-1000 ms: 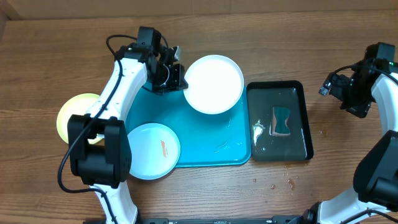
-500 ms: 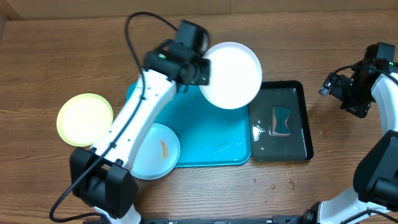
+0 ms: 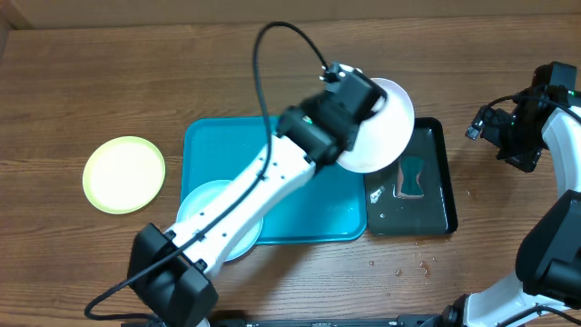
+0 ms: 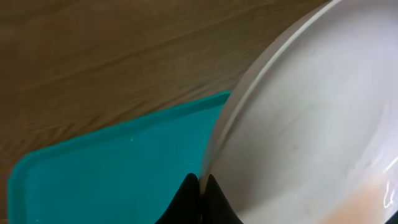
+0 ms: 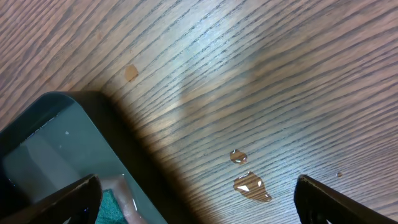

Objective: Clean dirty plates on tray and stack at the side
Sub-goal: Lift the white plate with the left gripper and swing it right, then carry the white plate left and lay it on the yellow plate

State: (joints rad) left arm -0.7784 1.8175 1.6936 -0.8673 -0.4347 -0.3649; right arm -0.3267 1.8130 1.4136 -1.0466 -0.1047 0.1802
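Now I'm pinching the tilted, faintly orange-smeared white plate (image 4: 311, 137) by its rim in the left gripper (image 4: 199, 186); right gripper (image 5: 196, 190) is gaping.

White plate (image 3: 388, 134) raised, tilted; blue plate (image 3: 193, 200) on turquoise tray (image 3: 218, 150) (overhanging corner); yellow-green plate (image 3: 124, 173) off-tray.

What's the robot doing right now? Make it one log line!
left gripper: shut on round white plastic plate, rim grip | plate: held above right edge of large turquoise plastic tray | right gripper: open, empty
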